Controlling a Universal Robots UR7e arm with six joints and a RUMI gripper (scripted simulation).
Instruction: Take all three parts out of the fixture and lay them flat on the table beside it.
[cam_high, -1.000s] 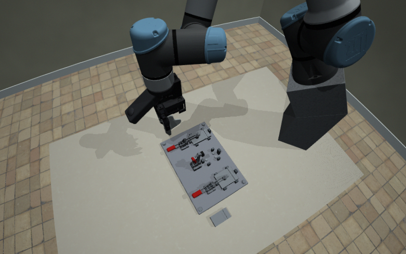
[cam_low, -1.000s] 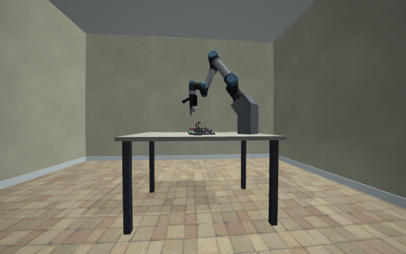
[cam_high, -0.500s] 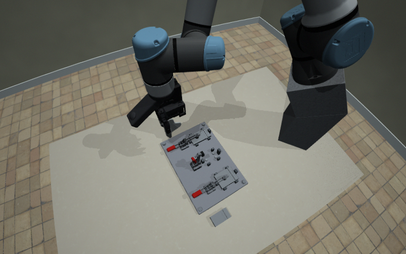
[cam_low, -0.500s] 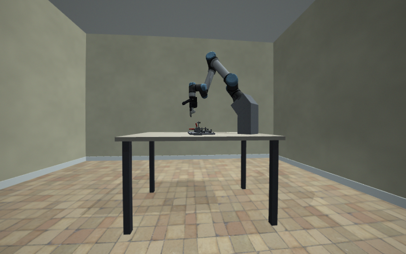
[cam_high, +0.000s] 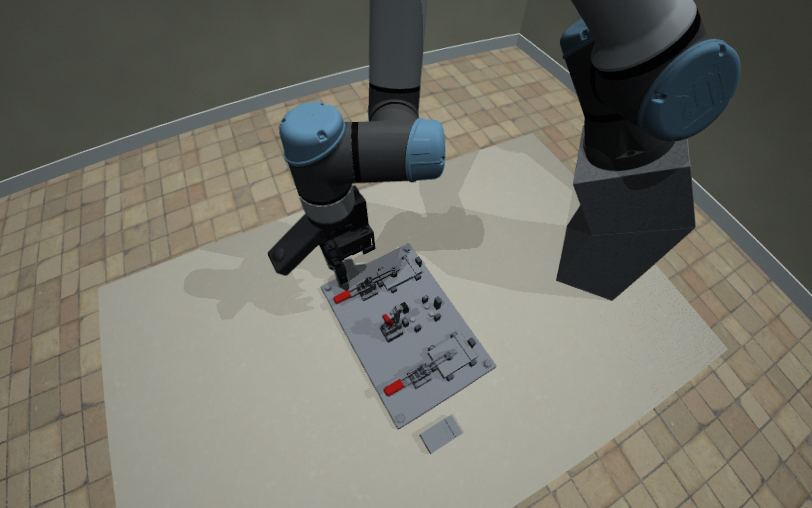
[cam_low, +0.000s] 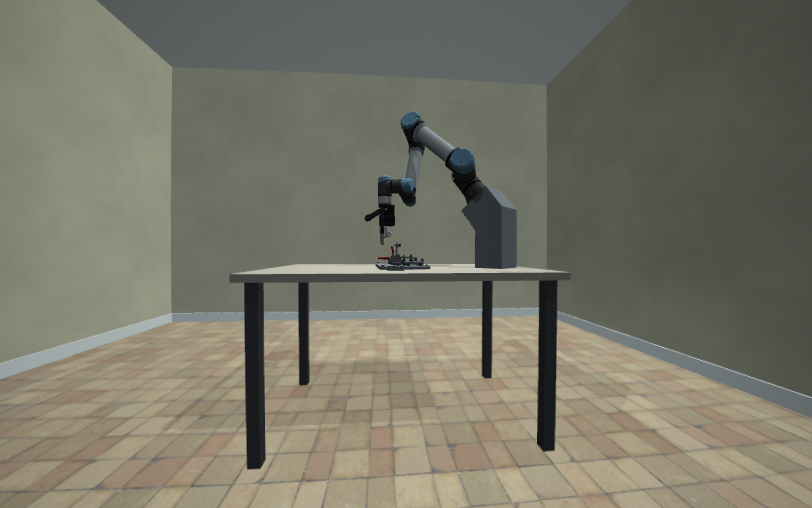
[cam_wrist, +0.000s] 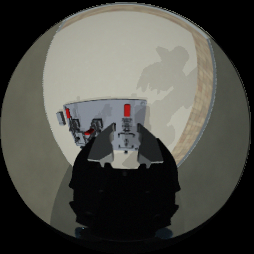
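The fingers stand partly apart with nothing between them, hanging above the end of the fixture. One part, the loose plate, lies flat on the table, just beside the fixture's end farther from the fingers. The middle clamp stands open. Two parts remain: the near plate by the fingers and the far plate well away, each under a lowered clamp arm.

The step in hand looks like releasing the near clamp, whose red handle lies low beside the fingers. Next, they probably need to line up with that handle, come down and swing it up before gripping the near plate; pulling first could jam it.

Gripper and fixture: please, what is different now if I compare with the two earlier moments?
The gripper has moved down, nearer to the fixture. It took hold of nothing and let go of nothing; its jaws stand apart. The fixture, its three red-handled clamps and the loose grey block stayed as they were.
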